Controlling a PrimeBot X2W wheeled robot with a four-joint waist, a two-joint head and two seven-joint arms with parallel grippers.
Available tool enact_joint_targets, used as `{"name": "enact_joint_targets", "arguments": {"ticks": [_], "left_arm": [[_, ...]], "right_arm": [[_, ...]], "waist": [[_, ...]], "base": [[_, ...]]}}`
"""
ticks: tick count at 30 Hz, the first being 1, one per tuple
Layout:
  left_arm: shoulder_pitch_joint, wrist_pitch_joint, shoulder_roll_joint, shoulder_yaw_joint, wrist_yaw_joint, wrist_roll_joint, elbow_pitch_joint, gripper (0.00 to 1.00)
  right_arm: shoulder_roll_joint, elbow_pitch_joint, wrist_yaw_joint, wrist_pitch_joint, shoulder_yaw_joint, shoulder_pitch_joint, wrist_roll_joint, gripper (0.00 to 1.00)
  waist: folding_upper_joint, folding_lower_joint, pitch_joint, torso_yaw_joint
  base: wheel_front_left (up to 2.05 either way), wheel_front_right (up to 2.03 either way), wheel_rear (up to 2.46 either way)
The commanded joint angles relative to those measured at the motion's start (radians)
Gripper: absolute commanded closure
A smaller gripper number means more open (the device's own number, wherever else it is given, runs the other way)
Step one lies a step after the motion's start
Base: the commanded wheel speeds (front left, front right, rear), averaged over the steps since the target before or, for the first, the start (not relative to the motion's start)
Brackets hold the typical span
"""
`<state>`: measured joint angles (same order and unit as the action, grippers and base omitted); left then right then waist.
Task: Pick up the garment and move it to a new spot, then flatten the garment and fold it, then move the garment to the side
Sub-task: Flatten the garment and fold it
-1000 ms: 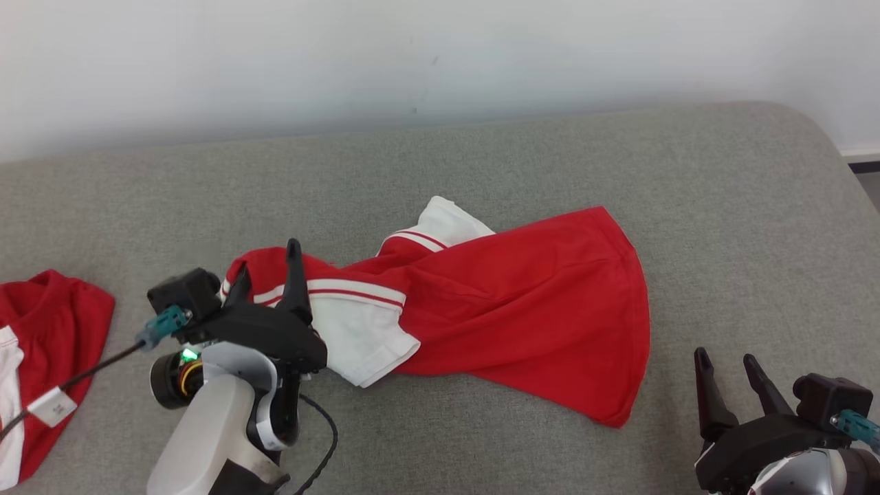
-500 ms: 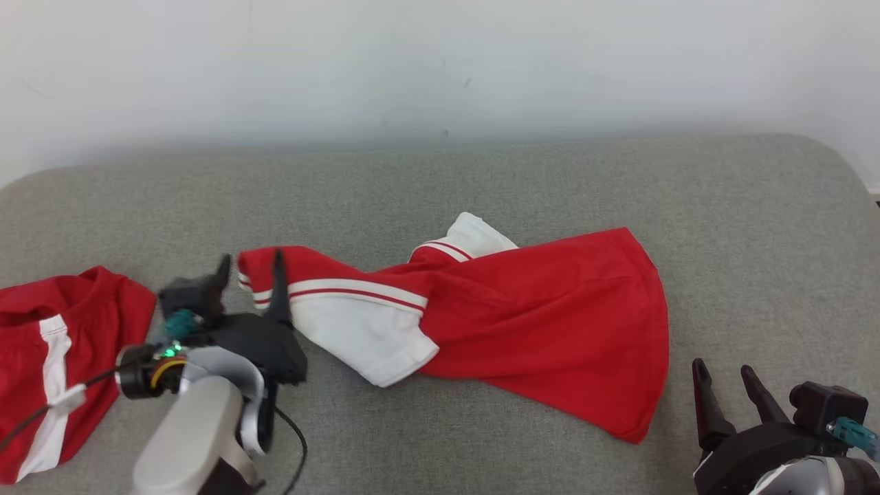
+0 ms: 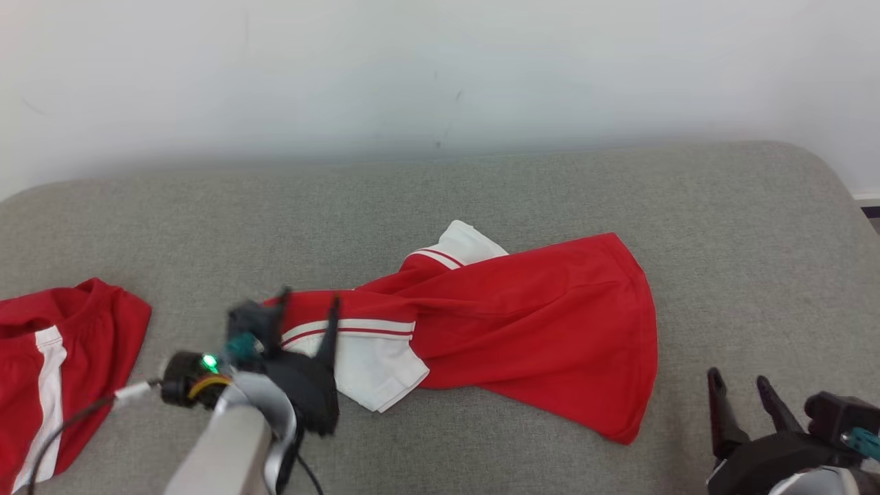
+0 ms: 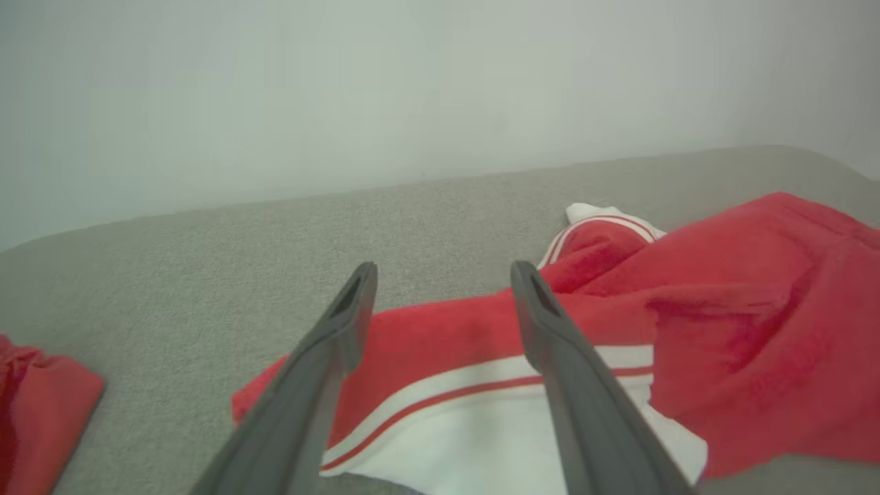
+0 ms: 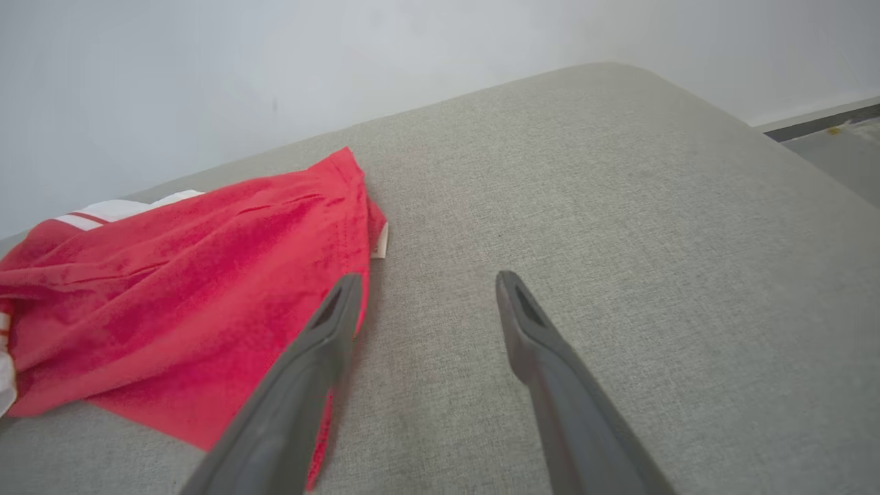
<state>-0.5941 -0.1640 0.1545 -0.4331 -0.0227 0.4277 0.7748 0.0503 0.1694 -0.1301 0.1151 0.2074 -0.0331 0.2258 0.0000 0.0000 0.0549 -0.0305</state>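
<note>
The garment [image 3: 529, 323] is a red shirt with white, red-striped sleeves, lying crumpled and twisted across the middle of the grey padded surface [image 3: 481, 192]. My left gripper [image 3: 309, 301] is open over the garment's left sleeve end, its right finger crossing over the striped band. In the left wrist view that gripper [image 4: 443, 275] spreads wide above the red and white cloth [image 4: 481, 405], holding nothing. My right gripper [image 3: 739, 379] is open at the lower right, just off the garment's hem. In the right wrist view its left finger [image 5: 330, 323] lies beside the red hem [image 5: 172, 289].
A second red garment with a white stripe [image 3: 62, 344] lies at the surface's left edge, also in the left wrist view [image 4: 34, 405]. A pale wall runs along the back. The surface rounds off at the right, where the floor [image 5: 839, 137] shows.
My left gripper has swung right, from beside the sleeve end to over it, staying open. The sleeve end now lies nearer the front. The head camera shifted; the right gripper barely moved.
</note>
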Motion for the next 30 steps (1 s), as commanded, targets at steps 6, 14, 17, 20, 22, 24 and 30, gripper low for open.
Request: {"name": "enact_joint_targets", "arguments": {"ticks": [6, 14, 17, 20, 22, 24, 30], "left_arm": [[0.131, 0.006, 0.022, -0.102, -0.049, -0.055, -0.091, 0.0], [0.234, 0.084, 0.032, -0.189, -0.024, -0.101, -0.192, 0.0], [0.215, 0.098, 0.026, -0.195, 0.017, -0.12, -0.173, 0.0], [0.192, 0.124, 0.028, -0.221, 0.047, -0.162, -0.133, 0.0], [0.179, 0.124, 0.02, -0.228, 0.051, -0.169, -0.111, 0.0], [0.166, 0.12, 0.019, -0.228, 0.069, -0.176, -0.088, 0.0], [0.147, 0.098, 0.016, -0.207, 0.129, -0.17, -0.02, 1.0]], "right_arm": [[0.0, -0.007, -0.001, 0.002, 0.024, 0.023, -0.01, 0.0], [0.0, -0.009, -0.001, 0.004, 0.016, 0.019, 0.001, 0.0], [0.0, -0.01, -0.001, 0.005, 0.005, 0.008, 0.001, 0.0], [0.0, -0.012, -0.001, 0.004, 0.001, 0.002, 0.0, 0.0], [0.0, -0.013, -0.001, 0.004, 0.001, 0.0, 0.0, 0.0], [0.0, -0.013, -0.001, 0.002, 0.004, 0.0, 0.0, 0.0], [0.0, -0.009, -0.001, -0.001, 0.01, -0.003, -0.001, 0.0]], "waist": [[0.0, 0.0, -0.005, -0.004], [0.0, 0.0, 0.002, -0.013], [0.0, 0.0, 0.011, -0.024], [0.0, 0.0, 0.019, -0.04], [0.0, 0.0, 0.024, -0.05], [0.0, 0.0, 0.029, -0.057], [0.0, 0.0, 0.032, -0.065]], "base": [[0.0, 0.0, 0.0], [0.0, 0.0, 0.0], [0.0, 0.0, 0.0], [0.0, 0.0, 0.0], [0.0, 0.0, 0.0], [0.0, 0.0, 0.0], [0.0, 0.0, 0.0]]}}
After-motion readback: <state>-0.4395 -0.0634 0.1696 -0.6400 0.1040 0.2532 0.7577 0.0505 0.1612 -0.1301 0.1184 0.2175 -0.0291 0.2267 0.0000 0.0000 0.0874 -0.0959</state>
